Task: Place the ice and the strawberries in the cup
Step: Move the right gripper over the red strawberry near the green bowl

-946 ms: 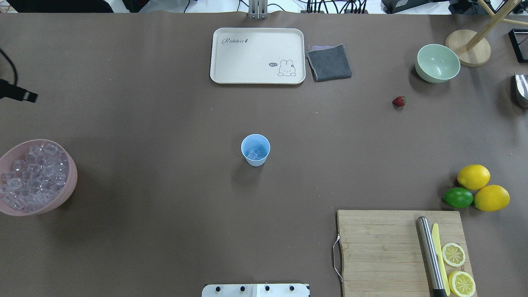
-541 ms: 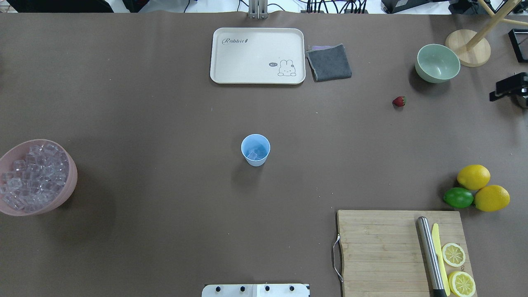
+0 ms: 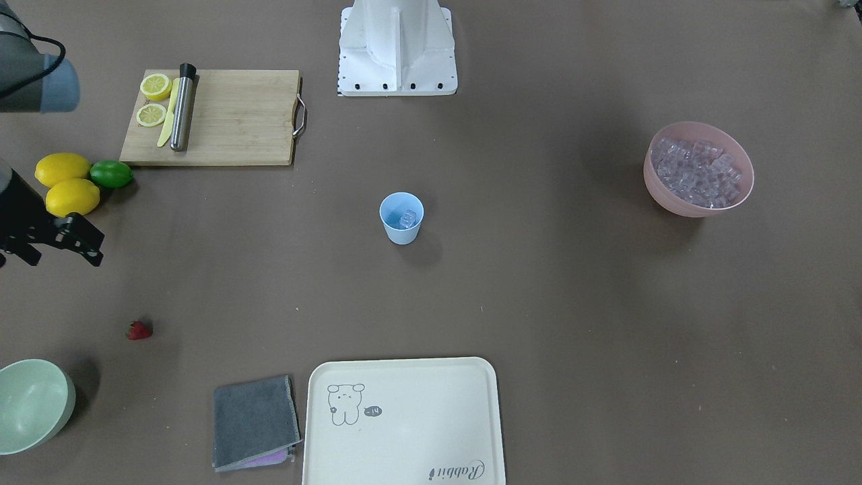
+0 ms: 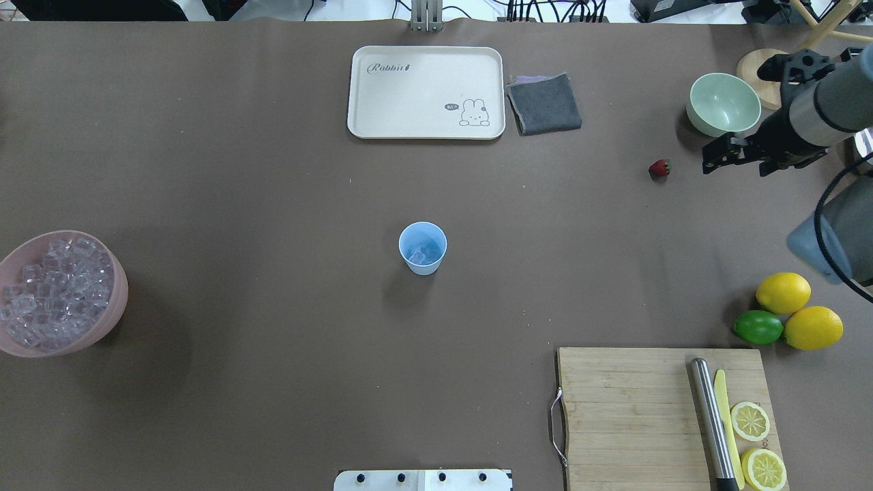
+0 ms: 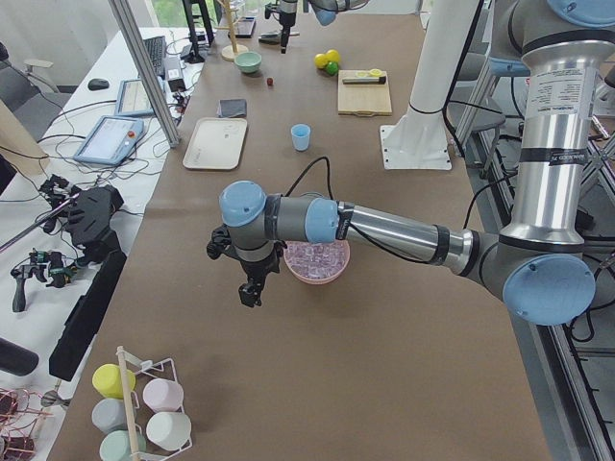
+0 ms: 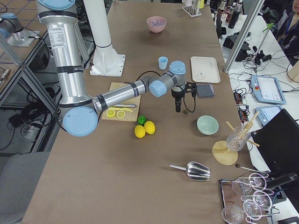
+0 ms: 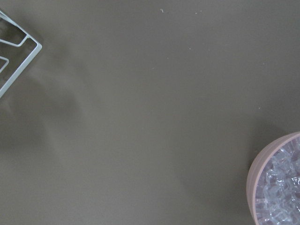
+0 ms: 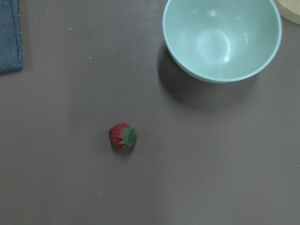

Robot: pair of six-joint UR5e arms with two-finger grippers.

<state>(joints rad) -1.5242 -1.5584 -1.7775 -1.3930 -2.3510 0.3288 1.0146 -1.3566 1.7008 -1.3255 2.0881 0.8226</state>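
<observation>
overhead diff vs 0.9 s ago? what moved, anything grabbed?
The right gripper came in from the right edge toward the strawberry, stopping short of it. The left gripper left the overhead view past the left edge. Nothing grasped or released. Strawberry, cup with its ice, and pink bowl stayed put.

The overhead camera looks down on the brown-covered bench (image 4: 273, 170) from behind the robot; the front-facing one opposes it, both sharing the small pale-blue plastic cup (image 4: 423, 247). The right wrist camera looks straight down, close, at the small red strawberry (image 8: 123, 135) just ahead of the right end effector (image 4: 711, 157); side cameras look along the bench.
</observation>
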